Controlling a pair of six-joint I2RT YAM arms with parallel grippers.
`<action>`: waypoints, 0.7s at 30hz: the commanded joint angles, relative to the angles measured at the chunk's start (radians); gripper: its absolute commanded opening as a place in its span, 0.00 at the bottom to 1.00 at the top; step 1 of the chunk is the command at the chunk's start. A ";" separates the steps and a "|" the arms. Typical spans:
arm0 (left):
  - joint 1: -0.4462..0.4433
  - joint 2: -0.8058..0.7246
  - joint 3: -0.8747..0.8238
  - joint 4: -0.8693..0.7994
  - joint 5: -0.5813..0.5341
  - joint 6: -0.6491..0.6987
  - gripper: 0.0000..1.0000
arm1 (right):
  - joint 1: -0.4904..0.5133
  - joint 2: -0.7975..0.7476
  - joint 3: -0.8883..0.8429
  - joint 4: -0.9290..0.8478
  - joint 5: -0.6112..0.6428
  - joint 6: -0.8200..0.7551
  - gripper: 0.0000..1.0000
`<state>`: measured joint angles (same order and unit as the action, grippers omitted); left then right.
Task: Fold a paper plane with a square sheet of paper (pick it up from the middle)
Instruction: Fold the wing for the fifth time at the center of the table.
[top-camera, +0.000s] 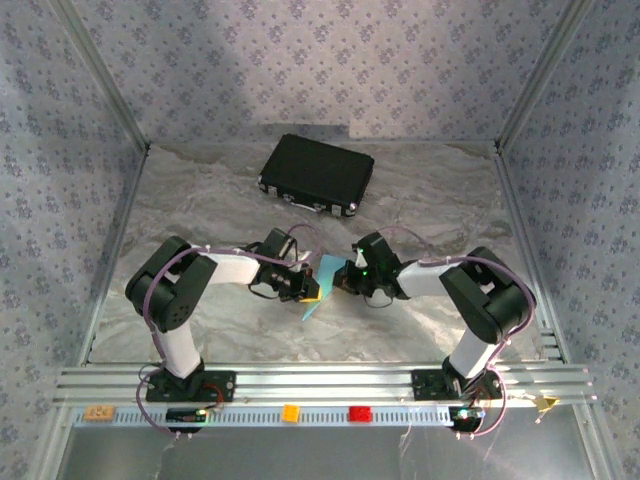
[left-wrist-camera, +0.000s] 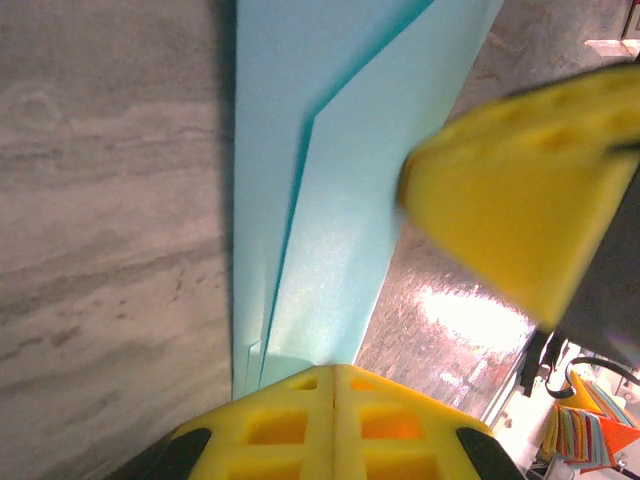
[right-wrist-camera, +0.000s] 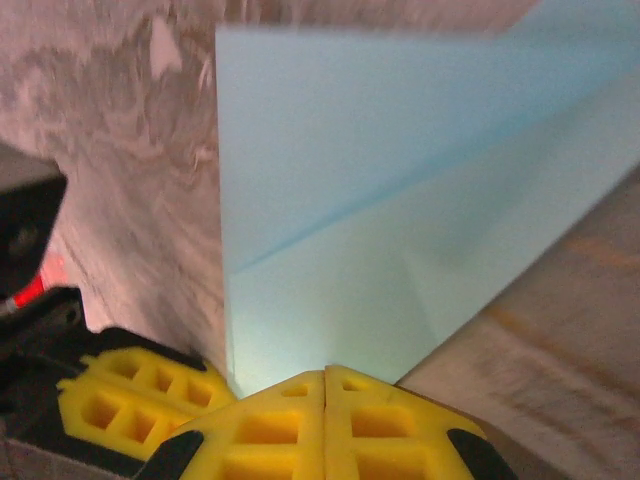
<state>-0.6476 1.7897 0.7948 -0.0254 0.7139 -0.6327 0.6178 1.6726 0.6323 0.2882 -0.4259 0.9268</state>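
**Both claws pinching the folded paper at mid-table**

The folded blue paper (top-camera: 318, 285) is held on edge over the table (top-camera: 430, 200), caught between the two claws. Whether its lower tip touches the table I cannot tell. From above it reads as a narrow sliver. Its long axis slants from between the claws down to a point aimed toward the arm bases.

The left claw (left-wrist-camera: 333, 372) is pressed together on one end. From there the paper runs straight ahead of it as a long strip, with an overlapping layer and a lengthwise crease. The right claw (right-wrist-camera: 325, 376) is also pressed together on the paper, which spreads ahead of it as a broad face crossed by a slanted crease.

The claws sit just beside each other. One yellow finger (left-wrist-camera: 520, 190) of the right claw shows to the right of the strip in the left wrist view.

Neither arm is nearer, since both already have hold. The coming move probably turns on that lengthwise crease lying dead ahead of the left claw. One claw would likely have to let go and take a new hold along it.

The black case (top-camera: 316, 175) lies well apart, far beyond both claws.
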 joint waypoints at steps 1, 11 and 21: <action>-0.004 0.015 -0.039 -0.107 -0.056 0.010 0.00 | -0.004 -0.046 0.017 0.012 -0.019 -0.026 0.08; -0.004 0.003 -0.043 -0.096 -0.065 0.005 0.00 | -0.001 0.075 0.036 0.078 -0.033 -0.002 0.09; -0.004 0.011 -0.041 -0.102 -0.060 0.003 0.00 | -0.177 0.104 0.005 0.111 -0.078 -0.029 0.09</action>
<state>-0.6479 1.7802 0.7845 -0.0257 0.7101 -0.6331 0.4889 1.7634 0.6514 0.4232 -0.5297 0.9268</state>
